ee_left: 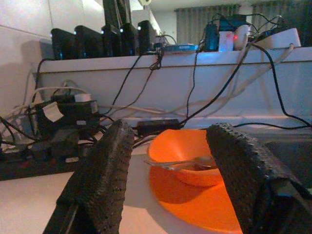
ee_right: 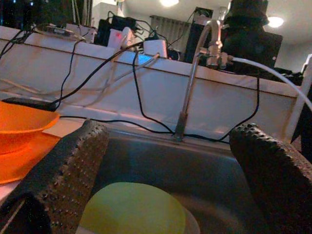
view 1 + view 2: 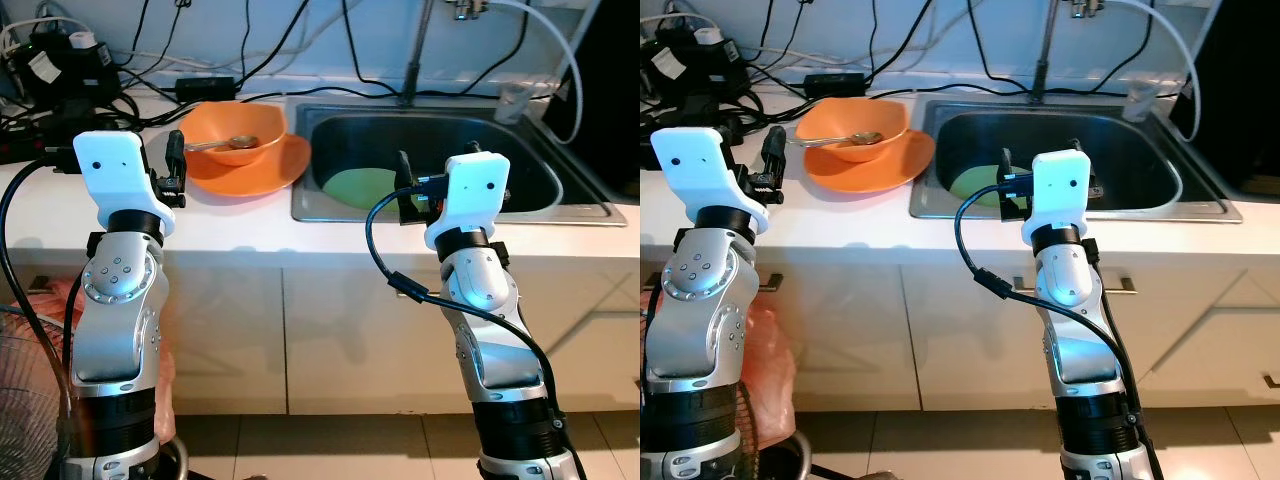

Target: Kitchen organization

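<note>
Counter: a smooth white counter is seen across the middle of the head views, with flat white cabinet fronts below it.
Sink: a rectangular stainless-steel sink is set into the counter right of centre; a thin curved metal faucet rises at its back edge.
Green plate: a round, matte pale-green plate is seen lying in the sink basin, at the lower left of the basin.
Orange dishes: a glossy orange bowl is set on a wider orange plate on the counter, just left of the sink, upper centre-left of the frame; a metal spoon is rested in the bowl.
Cables: black cables and power adapters are tangled at the upper left, along the white wall.
Left arm: a silver jointed arm with a white wrist housing is raised at the left of the frame, forearm upright.
Left gripper: held just before the counter edge, aimed at the orange dishes; its textured black fingers are spread apart, nothing grasped or touched.
Right arm: raised likewise at centre-right, a black cable looped beside it.
Right gripper: held at the sink's front rim, facing the green plate; fingers are spread wide, nothing held.
</note>
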Robot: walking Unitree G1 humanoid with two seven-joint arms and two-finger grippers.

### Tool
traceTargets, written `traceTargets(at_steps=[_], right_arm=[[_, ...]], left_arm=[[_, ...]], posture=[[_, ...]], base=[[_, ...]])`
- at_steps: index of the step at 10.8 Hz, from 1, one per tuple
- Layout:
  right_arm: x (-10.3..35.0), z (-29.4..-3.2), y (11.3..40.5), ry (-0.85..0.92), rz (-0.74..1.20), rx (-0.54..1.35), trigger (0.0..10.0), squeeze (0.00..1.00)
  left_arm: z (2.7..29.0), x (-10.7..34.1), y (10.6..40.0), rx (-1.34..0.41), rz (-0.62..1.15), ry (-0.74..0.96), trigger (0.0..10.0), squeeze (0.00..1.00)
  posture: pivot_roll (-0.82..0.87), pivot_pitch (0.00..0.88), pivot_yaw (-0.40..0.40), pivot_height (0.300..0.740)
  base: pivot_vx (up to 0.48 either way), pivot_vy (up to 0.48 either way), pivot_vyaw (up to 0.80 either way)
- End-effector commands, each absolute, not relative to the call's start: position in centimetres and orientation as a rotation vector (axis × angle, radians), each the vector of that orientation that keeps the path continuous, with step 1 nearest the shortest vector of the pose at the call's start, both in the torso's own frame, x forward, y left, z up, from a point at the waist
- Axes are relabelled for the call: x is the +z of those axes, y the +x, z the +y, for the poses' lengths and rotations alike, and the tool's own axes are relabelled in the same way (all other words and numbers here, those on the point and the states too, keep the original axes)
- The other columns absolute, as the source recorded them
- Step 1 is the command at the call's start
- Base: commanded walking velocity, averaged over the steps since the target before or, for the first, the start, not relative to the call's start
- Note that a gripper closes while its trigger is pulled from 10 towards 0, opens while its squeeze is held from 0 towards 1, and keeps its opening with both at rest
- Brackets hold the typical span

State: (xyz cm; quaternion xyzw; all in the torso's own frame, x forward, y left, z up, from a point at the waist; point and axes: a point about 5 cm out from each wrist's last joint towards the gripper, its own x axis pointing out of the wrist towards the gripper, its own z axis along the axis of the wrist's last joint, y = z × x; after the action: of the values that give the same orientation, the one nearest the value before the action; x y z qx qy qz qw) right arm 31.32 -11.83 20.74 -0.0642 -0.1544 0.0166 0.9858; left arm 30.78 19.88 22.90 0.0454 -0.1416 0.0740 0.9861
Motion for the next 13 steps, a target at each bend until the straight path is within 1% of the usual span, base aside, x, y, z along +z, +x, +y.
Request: traceTargets(at_steps=[1,3,6,9,11,13], right_arm=[[21.1,-12.1,31.4,-0.147,-0.324,0.02,10.0,0.0],[21.1,-12.0,31.4,-0.146,-0.322,0.017,10.0,0.0],[21.1,-12.0,31.5,-0.13,-0.321,0.011,10.0,0.0],[21.7,-12.2,31.5,-0.125,-0.347,0.012,10.0,0.0],[22.9,-12.4,31.7,-0.132,-0.387,0.012,10.0,0.0],[23.1,-12.6,31.9,-0.133,-0.395,0.003,10.0,0.0]], left_arm=[[19.3,23.2,31.1,0.141,-0.295,0.078,10.0,0.0],[19.2,23.3,31.0,0.134,-0.302,0.069,10.0,0.0],[19.3,23.2,31.0,0.13,-0.298,0.063,10.0,0.0],[19.5,24.9,31.1,0.138,-0.338,0.028,10.0,0.0],[19.3,26.5,31.1,0.137,-0.4,0.036,10.0,0.0],[19.1,26.2,31.1,0.135,-0.389,0.039,10.0,0.0]], posture=[[0.05,0.014,-0.003,0.74],[0.05,0.013,-0.002,0.74],[0.06,0.016,-0.002,0.74],[0.06,0.015,-0.005,0.74],[0.06,0.012,-0.005,0.74],[0.06,0.011,-0.002,0.74]], base=[[0.0,0.0,0.8],[0.0,0.0,0.8],[0.0,0.0,0.0],[0.0,0.0,0.0],[0.45,0.0,0.0],[0.471,0.0,0.0]])
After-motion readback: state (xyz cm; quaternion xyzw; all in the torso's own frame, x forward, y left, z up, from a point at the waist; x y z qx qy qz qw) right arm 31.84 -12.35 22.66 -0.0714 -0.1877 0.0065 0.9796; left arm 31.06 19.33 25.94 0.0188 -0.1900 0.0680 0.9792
